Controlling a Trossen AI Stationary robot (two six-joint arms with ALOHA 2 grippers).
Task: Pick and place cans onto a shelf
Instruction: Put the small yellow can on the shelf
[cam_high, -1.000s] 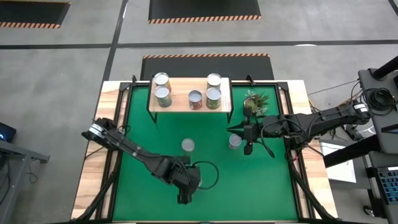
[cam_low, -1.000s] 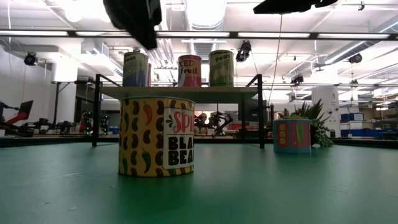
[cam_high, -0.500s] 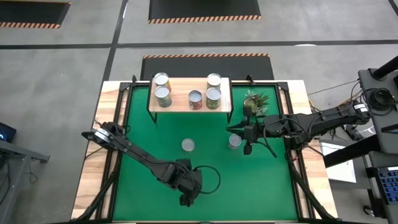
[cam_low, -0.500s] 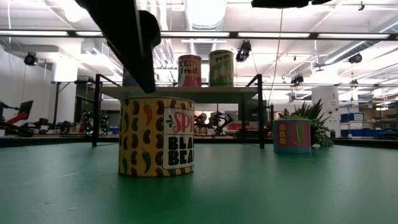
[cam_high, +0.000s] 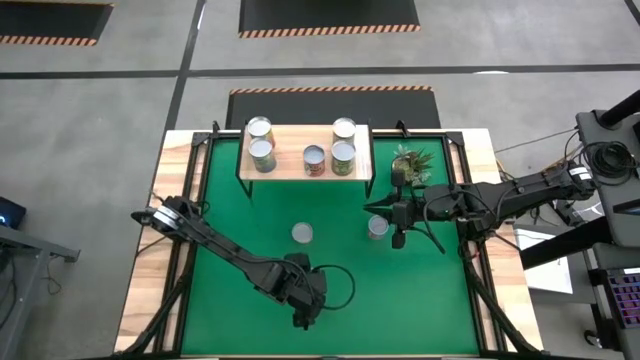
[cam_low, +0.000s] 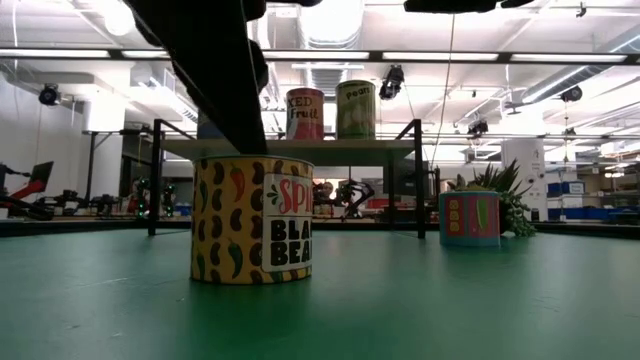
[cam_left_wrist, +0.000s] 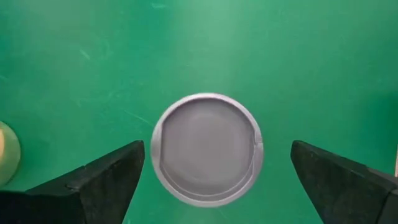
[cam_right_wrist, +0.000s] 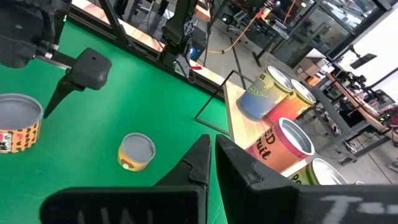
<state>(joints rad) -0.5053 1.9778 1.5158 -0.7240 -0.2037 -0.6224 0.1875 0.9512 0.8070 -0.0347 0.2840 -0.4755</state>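
Note:
A yellow black-beans can (cam_low: 252, 220) with a silver top (cam_left_wrist: 207, 149) stands on the green table near its front edge. My left gripper (cam_left_wrist: 216, 147) hovers over it, open, one finger on either side of the top and apart from it. It hides the can in the high view (cam_high: 303, 305). The light-wood shelf (cam_high: 290, 165) at the far edge carries several cans (cam_high: 343, 153). One can (cam_high: 302, 233) stands at mid-table. Another can (cam_high: 378, 227) stands beside my right gripper (cam_high: 372, 209), which is shut, empty and raised above the table.
A small potted plant (cam_high: 410, 163) stands right of the shelf, behind the right-hand can (cam_low: 470, 218). The shelf's black legs (cam_low: 155, 180) stand on the table's far part. Bare green table lies left and right of the yellow can.
My left gripper has come down toward the yellow can and shifted slightly toward the table's right and near edges. In the low view its dark finger has dropped from the picture's top to just above the can's rim. The cans have stayed put.

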